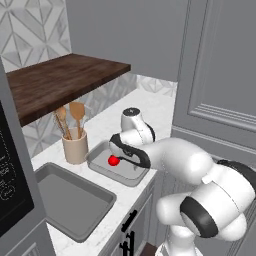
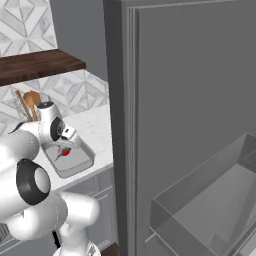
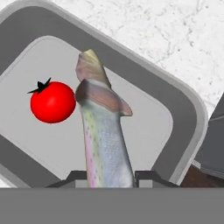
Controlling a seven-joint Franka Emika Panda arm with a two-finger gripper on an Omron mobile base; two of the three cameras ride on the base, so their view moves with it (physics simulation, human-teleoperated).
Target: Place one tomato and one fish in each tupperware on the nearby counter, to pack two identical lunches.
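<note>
One fish (image 3: 105, 135) is held in the claw (image 3: 108, 177), whose two dark fingertips are pressed against its sides at the bottom of the hand view. The fish sticks out from between the jaws, away from the hand, and it hangs over the inside of a grey tupperware (image 3: 183, 103). Whether it touches the tray floor, I cannot tell. One tomato (image 3: 52, 101) lies already on the floor of this same tray, just beside the far part of the fish, on its left in the hand view.

From the left base view, this tupperware (image 1: 100, 156) stands on the white counter (image 1: 150, 107) with the tomato (image 1: 114, 161) inside, and the arm bends over it. Another, bigger-looking tupperware (image 1: 60, 210) lies nearer, to the left. A beige cup (image 1: 75, 146) with wooden spoons (image 1: 70, 117) stands just beside the far-left side of the first tray, under a brown wooden shelf (image 1: 60, 80).
</note>
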